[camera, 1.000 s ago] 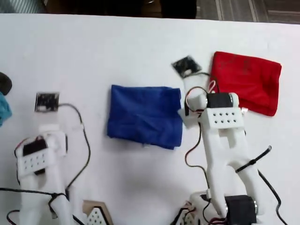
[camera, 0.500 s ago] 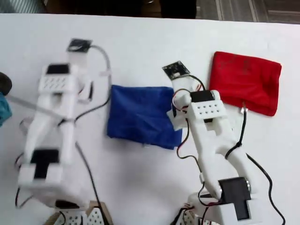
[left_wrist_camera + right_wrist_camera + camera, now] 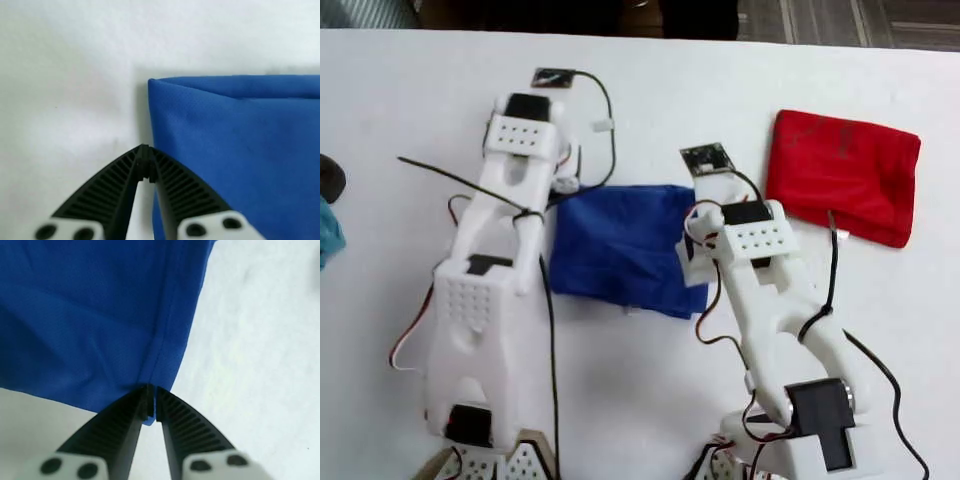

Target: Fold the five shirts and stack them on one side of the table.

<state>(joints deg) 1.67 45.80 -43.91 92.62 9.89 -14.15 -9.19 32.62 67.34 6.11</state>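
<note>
Blue shirt (image 3: 625,245) is lying folded on the bench (image 3: 640,90), near the red shirt (image 3: 845,175). Left jaws are sitting closed against one side edge; right jaws are closed over the opposite edge's hem.

White plastic arms (image 3: 480,300), black motors (image 3: 825,440), black and red cables (image 3: 551,350), ribbed black tool fingers (image 3: 180,185).
</note>
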